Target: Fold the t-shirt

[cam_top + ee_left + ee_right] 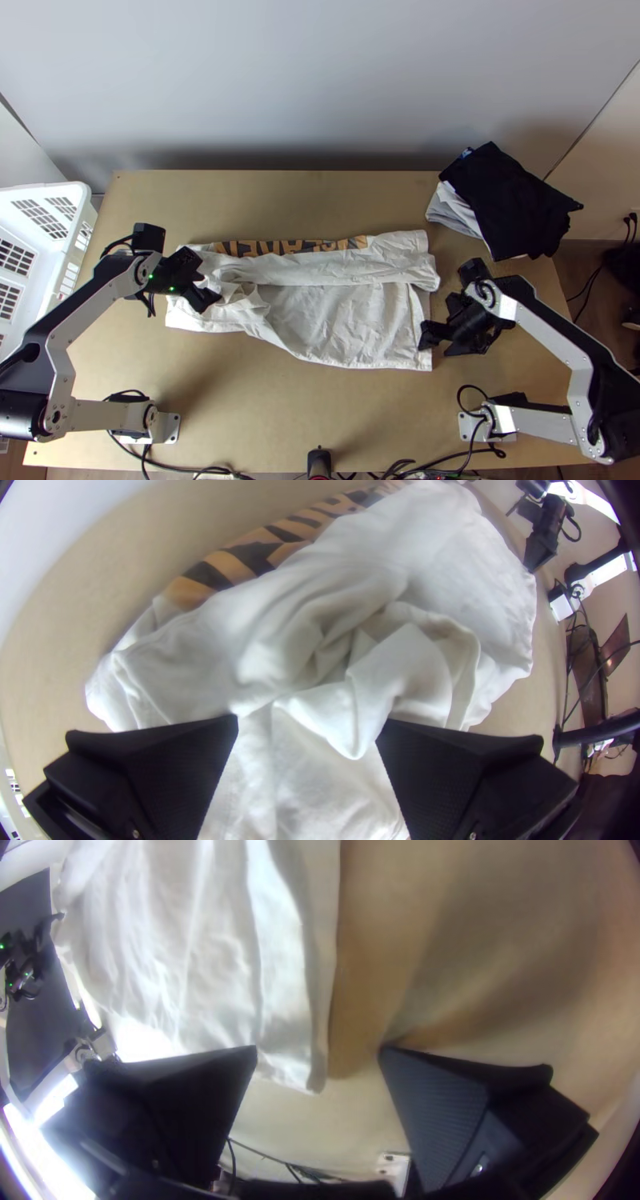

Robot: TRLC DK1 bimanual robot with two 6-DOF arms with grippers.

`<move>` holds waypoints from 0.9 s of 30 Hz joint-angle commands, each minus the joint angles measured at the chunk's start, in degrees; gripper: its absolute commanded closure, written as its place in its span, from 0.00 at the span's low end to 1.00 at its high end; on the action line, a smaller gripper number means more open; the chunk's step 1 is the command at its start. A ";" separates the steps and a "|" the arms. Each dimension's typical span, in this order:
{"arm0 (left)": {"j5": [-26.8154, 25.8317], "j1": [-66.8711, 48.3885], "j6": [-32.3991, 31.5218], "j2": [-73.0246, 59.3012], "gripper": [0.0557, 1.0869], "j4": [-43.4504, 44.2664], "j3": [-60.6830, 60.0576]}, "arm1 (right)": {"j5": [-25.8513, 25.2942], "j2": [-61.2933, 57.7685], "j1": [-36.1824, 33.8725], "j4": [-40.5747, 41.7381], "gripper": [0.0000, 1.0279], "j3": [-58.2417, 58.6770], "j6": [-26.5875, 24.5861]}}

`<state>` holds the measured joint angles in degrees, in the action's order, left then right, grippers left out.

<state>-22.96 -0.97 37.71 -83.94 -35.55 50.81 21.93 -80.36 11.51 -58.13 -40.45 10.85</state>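
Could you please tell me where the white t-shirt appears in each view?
Top view: the white t-shirt lies across the table's middle.
Left wrist view: bunched cloth shows at and beyond the left end effector.
Right wrist view: a corner shows between the right end effector's fingers.
Shared landmark: bare tabletop beside the cloth.

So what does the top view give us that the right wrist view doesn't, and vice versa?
Top view: white basket, black garment atop the clothes pile, brown-and-black print along the T-shirt's far edge.

Right wrist view: ribbed pad inside one finger of the right gripper, and a shirt corner framed between its fingertips.

Both: white T-shirt, wooden table, right gripper open.
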 commanded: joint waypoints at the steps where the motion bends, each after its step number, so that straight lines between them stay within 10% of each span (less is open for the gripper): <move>1: -0.15 0.09 0.52 -0.08 0.05 0.04 0.26 | 1.01 -0.94 6.95 -0.41 0.36 -0.25 -0.13; 10: -0.07 -0.08 0.43 0.27 0.05 0.31 -0.18 | 1.36 1.61 11.61 1.79 0.97 -1.30 -0.22; 27: -0.15 0.88 -0.71 0.97 0.05 0.57 -0.36 | -8.22 8.81 11.26 9.53 0.97 -7.37 -0.74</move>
<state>-23.11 -0.27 37.45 -83.13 -35.09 50.37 17.28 -72.60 23.03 -51.09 -46.76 10.04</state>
